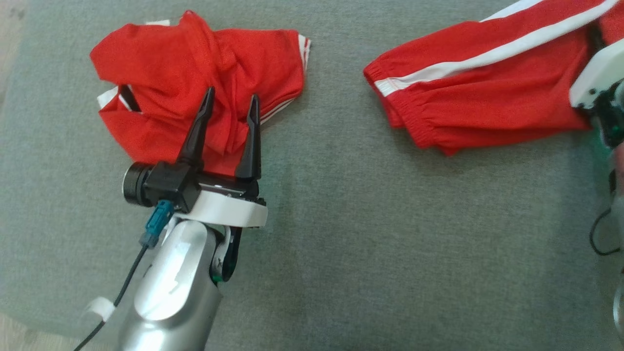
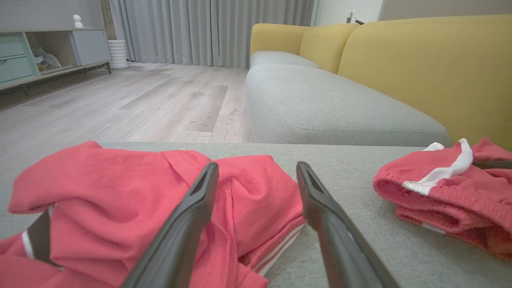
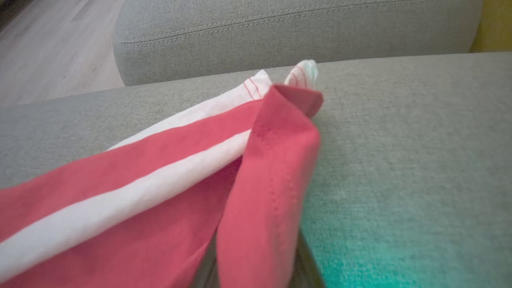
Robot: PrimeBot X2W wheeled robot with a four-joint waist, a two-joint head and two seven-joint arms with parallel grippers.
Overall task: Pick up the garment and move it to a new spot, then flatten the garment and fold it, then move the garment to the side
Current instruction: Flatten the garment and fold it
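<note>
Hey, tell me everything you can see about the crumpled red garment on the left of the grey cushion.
The crumpled red garment is thin, soft-looking fabric, bunched in loose folds, not spread flat. White stripes trim an edge at its right; white and dark patches show at its left. It lies on the grey cushion, apart from the other red piece with a white stripe. The open left hand has its fingers over its near part; whether they touch it I cannot tell.
</note>
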